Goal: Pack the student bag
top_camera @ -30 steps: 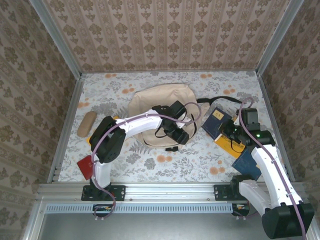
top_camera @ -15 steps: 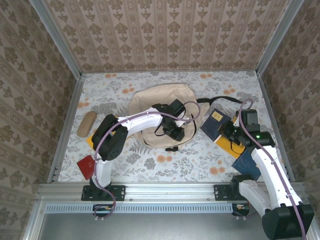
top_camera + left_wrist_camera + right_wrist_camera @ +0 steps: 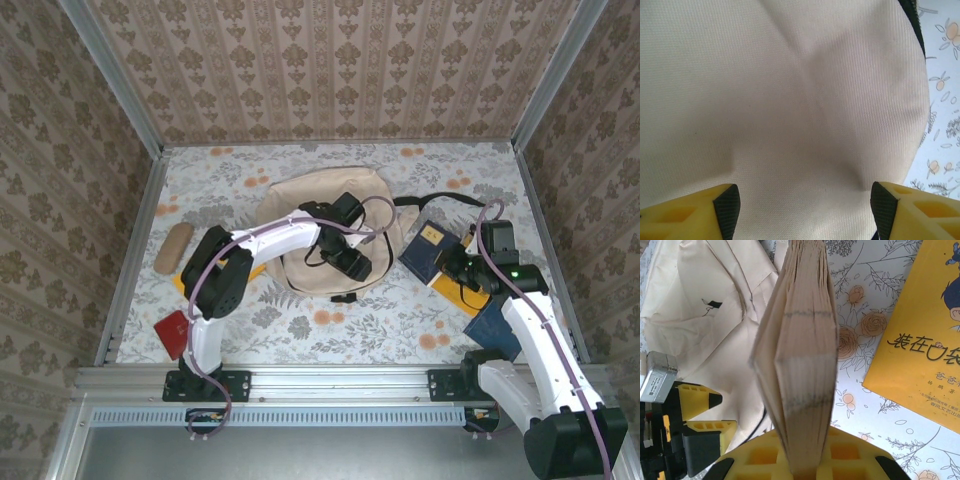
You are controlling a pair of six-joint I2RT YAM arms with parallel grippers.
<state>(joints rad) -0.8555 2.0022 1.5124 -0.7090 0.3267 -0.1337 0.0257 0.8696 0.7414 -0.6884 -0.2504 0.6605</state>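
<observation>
Student bag lies flat mid-tabletop. Left gripper is over the bag's 5 o'clock part, fingers spread wide with nothing between them and beige fabric right below; can't tell if it touches. Right gripper is clamped on a blue book at 3 o'clock of the bag, its page edges facing the wrist camera. Yellow book lies flat just beside it.

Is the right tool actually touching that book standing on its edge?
Touching. The right wrist view shows the book clamped upright inside the right tool.
</observation>
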